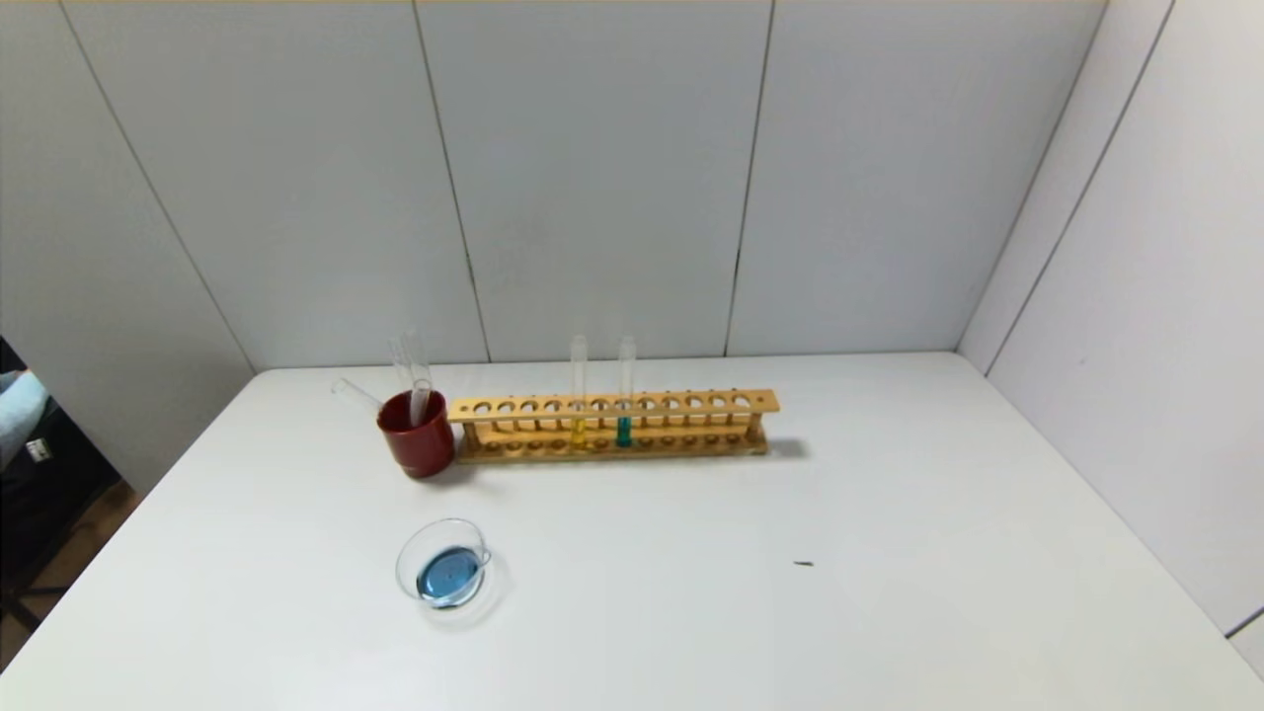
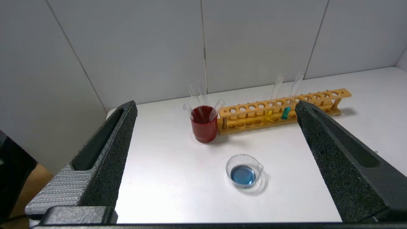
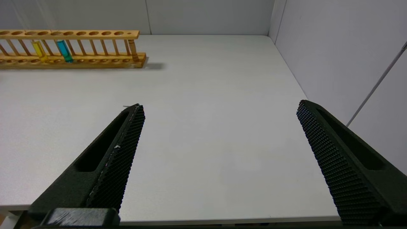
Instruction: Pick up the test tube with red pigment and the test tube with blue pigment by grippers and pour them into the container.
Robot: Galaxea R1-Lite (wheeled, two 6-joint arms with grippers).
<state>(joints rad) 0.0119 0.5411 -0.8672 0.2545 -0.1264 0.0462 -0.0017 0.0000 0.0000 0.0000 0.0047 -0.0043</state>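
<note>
My left tool (image 2: pixel 216 165) is spread wide and holds nothing, hanging back over the near edge of the white bench (image 1: pixel 889 553); my right tool (image 3: pixel 219 152) is equally wide and empty. Nearest, lower left of centre in the head view, sits the small round clear glass container (image 1: pixel 444 563), already holding blue liquid. Beyond it stands the dark red cup (image 1: pixel 418 434) with empty clear tubes leaning in it. Farthest is the long wooden rack (image 1: pixel 612 425), carrying an upright tube with yellow liquid (image 1: pixel 579 395) and the upright thin glass test tube with blue pigment (image 1: pixel 625 395). I see no red tube. I judge my left arm the nearer.
</note>
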